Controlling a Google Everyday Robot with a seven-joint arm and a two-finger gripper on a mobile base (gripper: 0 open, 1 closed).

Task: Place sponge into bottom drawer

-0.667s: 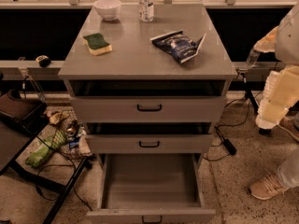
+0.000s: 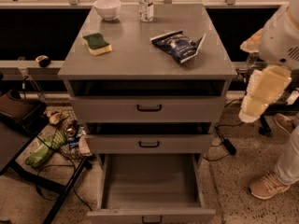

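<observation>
Sponge (image 2: pixel 96 43) green-face up, long axis back-left to front-right, bottom drawer (image 2: pixel 149 183) open, gripper (image 2: pixel 252 113) far right, state unclear

I can read no text here. The bag (image 2: pixel 179 45), right of centre on the cabinet (image 2: pixel 140 59), has pale printing on dark blue, but I cannot make out a word of it. The bottle (image 2: pixel 145 1), at the top centre of the frame, wears a label whose markings are too blurred to read. My gripper (image 2: pixel 252 111) hangs at the right edge of the frame, beside the cabinet, and shows no lettering I can read.
</observation>
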